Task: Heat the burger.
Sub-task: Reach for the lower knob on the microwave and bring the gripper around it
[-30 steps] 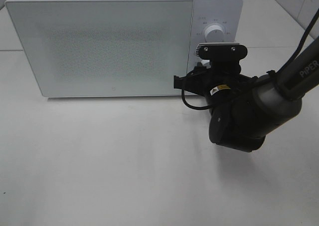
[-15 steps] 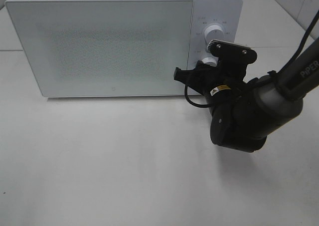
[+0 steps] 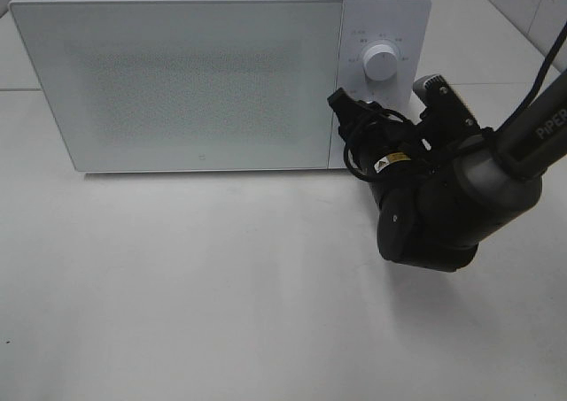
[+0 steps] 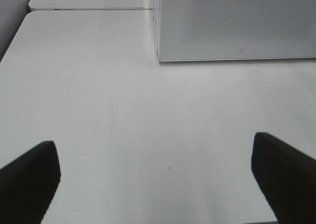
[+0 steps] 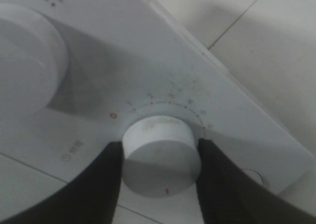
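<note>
The burger is hidden; the white microwave (image 3: 204, 73) has its door closed and the speckled window shows nothing inside. My right gripper (image 5: 160, 157) is shut on the lower timer knob (image 5: 159, 135), its dark fingers (image 5: 106, 184) pressing both sides of it. A red mark on the knob faces the camera, away from the red 0 on the dial scale. In the exterior high view the right wrist (image 3: 425, 197) covers that knob, and the upper knob (image 3: 381, 63) is free. My left gripper (image 4: 155, 177) hangs open over bare table, holding nothing.
The microwave (image 4: 232, 21) stands at the back of the white table (image 3: 177, 286). The upper knob (image 5: 27, 61) lies close beside the right fingers. The right arm (image 3: 532, 127) comes in from the right edge. The left arm is outside the exterior high view.
The right wrist has rolled clockwise while gripping the timer knob; its camera mount swung from above the wrist over to the right, uncovering the upper knob. The left arm has not moved.
</note>
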{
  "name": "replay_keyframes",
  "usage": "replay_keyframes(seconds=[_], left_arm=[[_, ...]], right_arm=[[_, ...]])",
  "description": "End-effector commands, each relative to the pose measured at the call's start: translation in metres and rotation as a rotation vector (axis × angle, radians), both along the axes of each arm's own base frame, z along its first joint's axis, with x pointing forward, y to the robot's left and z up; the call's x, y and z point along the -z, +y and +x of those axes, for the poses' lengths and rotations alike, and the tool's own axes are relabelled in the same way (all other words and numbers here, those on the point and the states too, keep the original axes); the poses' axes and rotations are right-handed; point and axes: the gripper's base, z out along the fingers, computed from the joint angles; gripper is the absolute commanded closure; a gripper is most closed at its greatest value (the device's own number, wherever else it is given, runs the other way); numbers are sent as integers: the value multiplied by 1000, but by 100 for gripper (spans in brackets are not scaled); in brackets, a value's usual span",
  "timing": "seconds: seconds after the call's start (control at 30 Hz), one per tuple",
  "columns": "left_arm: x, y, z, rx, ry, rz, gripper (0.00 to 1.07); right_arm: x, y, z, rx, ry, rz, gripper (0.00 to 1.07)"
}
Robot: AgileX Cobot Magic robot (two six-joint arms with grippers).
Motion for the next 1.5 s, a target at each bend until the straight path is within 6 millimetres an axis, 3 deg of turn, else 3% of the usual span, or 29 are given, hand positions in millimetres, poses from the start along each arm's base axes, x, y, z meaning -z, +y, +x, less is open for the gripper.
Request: replay_keyframes(seconds=[0.03, 0.87, 1.5], left_arm=[[1, -1, -3, 0, -29, -15, 9], [1, -1, -3, 0, -29, -15, 9], [1, -1, -3, 0, -29, -15, 9]], right_arm=[[-21, 10, 6, -73, -190, 110, 107], [-19, 2, 6, 16, -192, 883, 107], [-19, 1, 6, 31, -197, 940, 105]])
